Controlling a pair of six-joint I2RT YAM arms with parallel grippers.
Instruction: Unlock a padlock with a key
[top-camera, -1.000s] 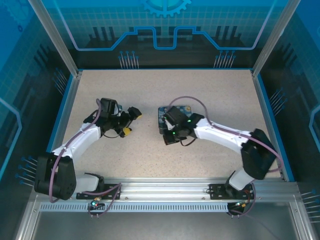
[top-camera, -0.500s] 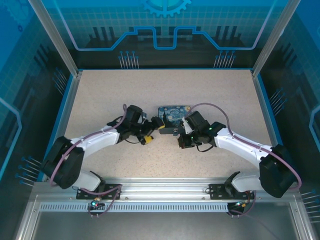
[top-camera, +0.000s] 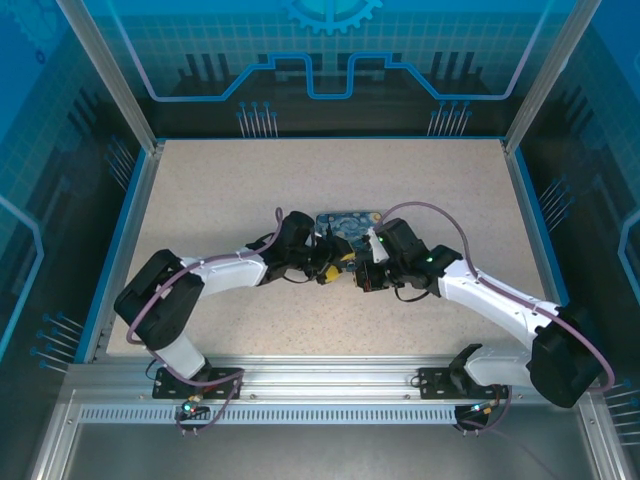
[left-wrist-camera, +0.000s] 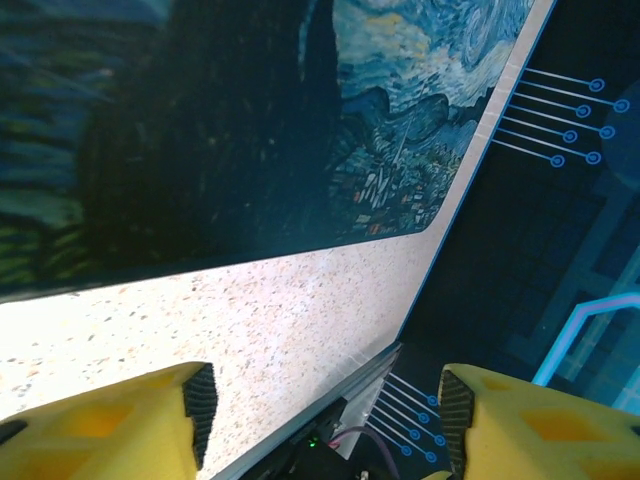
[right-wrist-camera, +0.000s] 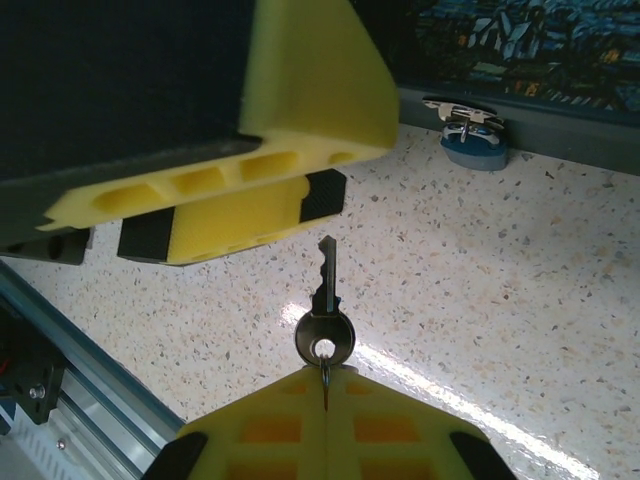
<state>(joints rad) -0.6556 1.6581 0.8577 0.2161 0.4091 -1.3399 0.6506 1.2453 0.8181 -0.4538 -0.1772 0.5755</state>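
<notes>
Yellow-padded left jaws have swung in beside the painted box (top-camera: 345, 221), narrowing but still parted and empty. Right jaws stay clenched on the key (right-wrist-camera: 325, 292). The padlock (right-wrist-camera: 470, 140) hangs from the clasp on the box's front, likely the left's next grab.

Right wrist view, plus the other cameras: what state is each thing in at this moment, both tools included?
right tool: shut on the key.
left tool: open, holding nothing.
key: blade pointing forward, not in the padlock.
padlock: hanging from the clasp on the box's front, free of both tools; locked or not, cannot tell.
box: resting on the table.
</notes>
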